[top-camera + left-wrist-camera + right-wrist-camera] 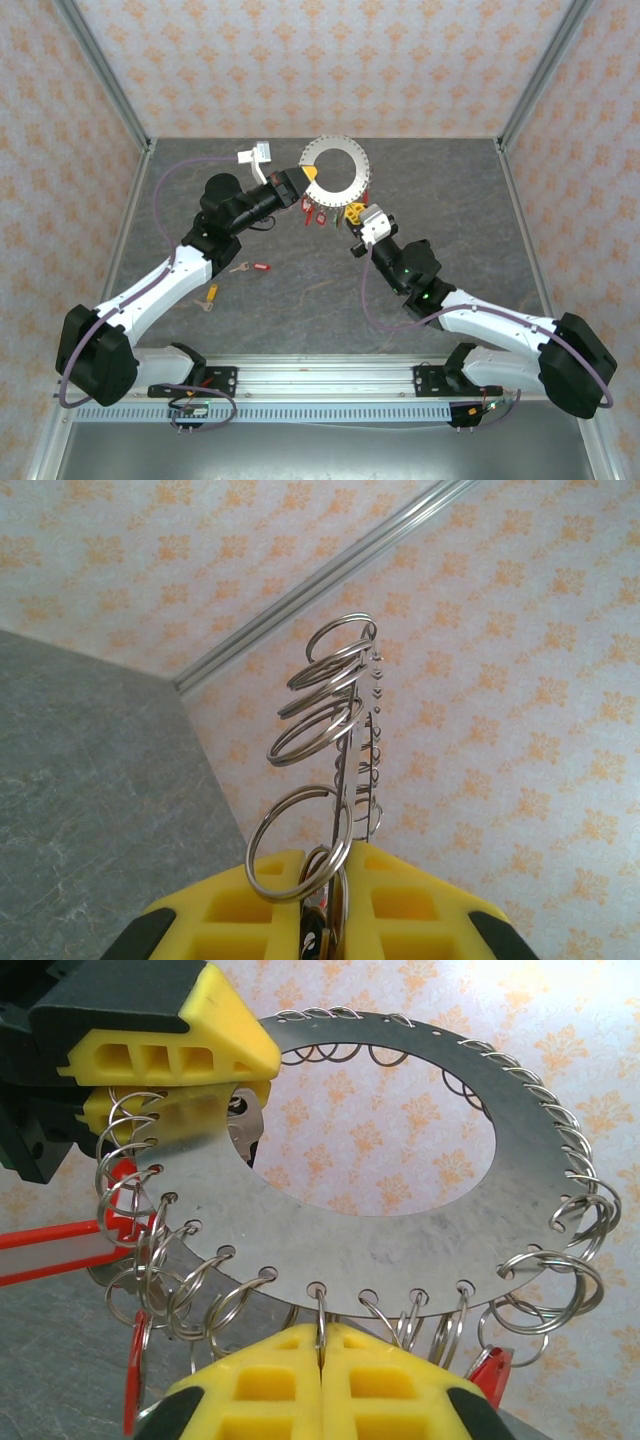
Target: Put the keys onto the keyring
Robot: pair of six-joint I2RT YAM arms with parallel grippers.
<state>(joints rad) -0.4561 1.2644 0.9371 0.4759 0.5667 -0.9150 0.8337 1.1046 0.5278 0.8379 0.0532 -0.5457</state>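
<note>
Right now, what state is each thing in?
keyring: held in the air, tilted.
left gripper: shut on the keyring's rim.
right gripper: shut on a split ring at the lower rim.
hanging keys: dangling from the keyring.
loose keys: lying flat on the table.

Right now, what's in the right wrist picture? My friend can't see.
A big flat metal keyring, edged with split rings, is held by two claws: the left claw pinches its top-left edge, the right claw below grips one split ring. Red keys dangle bottom-left.

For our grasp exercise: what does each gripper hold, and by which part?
Left gripper clamps the keyring by its rim; right gripper pinches a split ring on that rim.
</note>
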